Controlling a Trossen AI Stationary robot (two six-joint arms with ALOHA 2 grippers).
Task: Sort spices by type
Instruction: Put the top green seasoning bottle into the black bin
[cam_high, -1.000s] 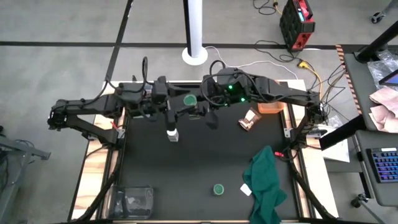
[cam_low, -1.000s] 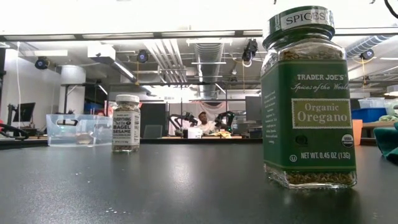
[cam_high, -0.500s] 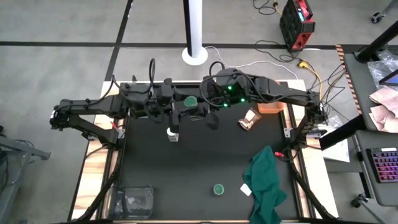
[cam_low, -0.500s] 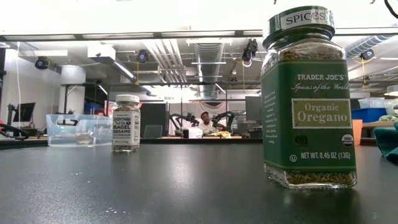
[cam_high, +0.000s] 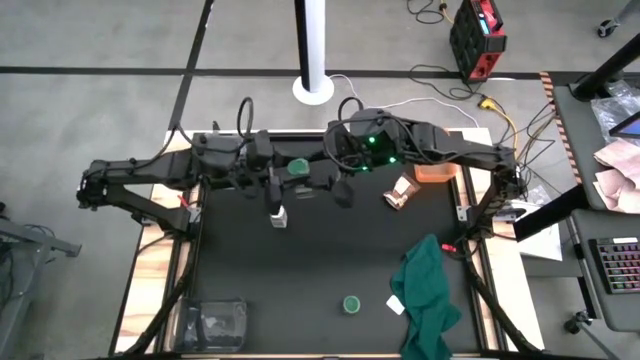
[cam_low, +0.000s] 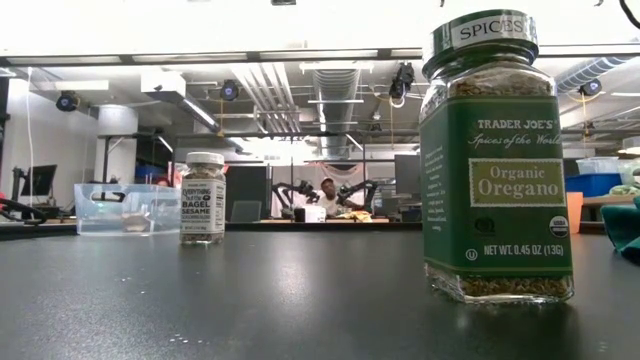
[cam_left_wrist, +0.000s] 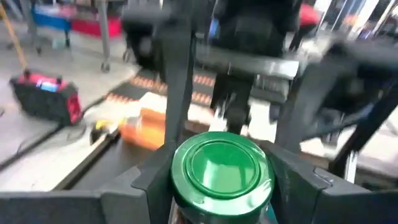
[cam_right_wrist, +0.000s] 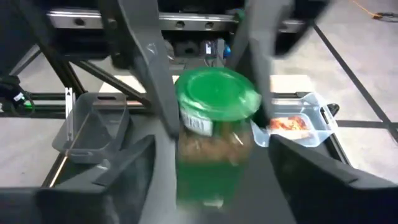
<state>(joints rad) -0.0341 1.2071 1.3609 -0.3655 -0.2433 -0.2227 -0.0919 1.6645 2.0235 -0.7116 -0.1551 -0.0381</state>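
A short green-lidded jar (cam_high: 297, 167) sits between both grippers over the far middle of the table. My left gripper (cam_left_wrist: 222, 180) is shut on it. My right gripper (cam_right_wrist: 214, 171) is open, and its fingers stand on either side of the jar (cam_right_wrist: 214, 124) without touching. A clear white-capped jar (cam_high: 277, 213) stands on its base just nearer, also seen in the low view (cam_low: 203, 198). The second green-lidded jar (cam_high: 351, 303), labelled oregano (cam_low: 495, 160), stands near the front edge. Orange-copper foil packets (cam_high: 400, 193) lie at far right. The other white-capped jar is hidden. My left gripper pinches the green-lidded jar at its lid (cam_left_wrist: 222, 165), one finger (cam_left_wrist: 152, 177) on each side. The fingers slant down on it from above and from the table's left. The jar stays upright below them.
A dark green cloth (cam_high: 425, 290) and a white paper scrap (cam_high: 396, 304) lie at the near right. An orange tub (cam_high: 435, 172) sits at the far right, and a clear bin (cam_high: 215, 322) at the near left corner. People sit far off in the room (cam_low: 325, 195).
My left arm reached toward the table's right to the green-lidded jar, then drew back slightly left. The jar shifted a little left with it.
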